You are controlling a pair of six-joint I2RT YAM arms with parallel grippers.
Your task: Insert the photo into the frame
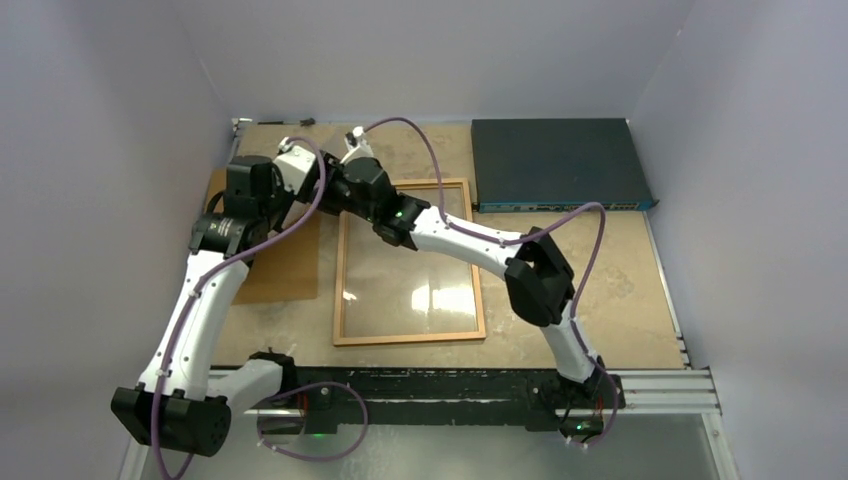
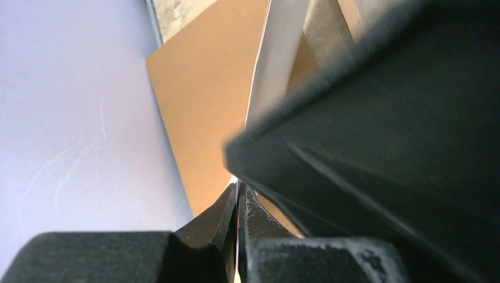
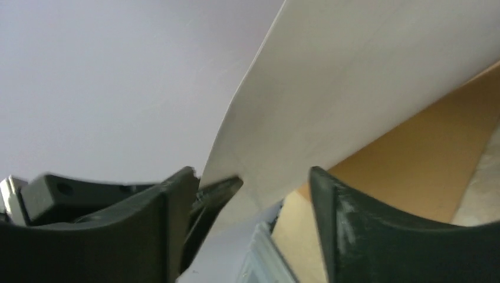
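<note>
The photo is up in the air, with its plain white back showing. It hangs over the far left corner of the frame, close to the brown board. The left jaws are shut tight on 1 thin edge of the photo, so the paper cannot drop. The right jaws are open wide. The photo runs through the gap between them, and I cannot tell if it touches either side. I think the 2 arms are sharing the paper: 1 holds it while the other finds a new place to hold. The frame lies flat on the tabletop with its glass showing, ready for the photo. The photo is not in it yet. From above, the arms hide most of the photo.
</note>
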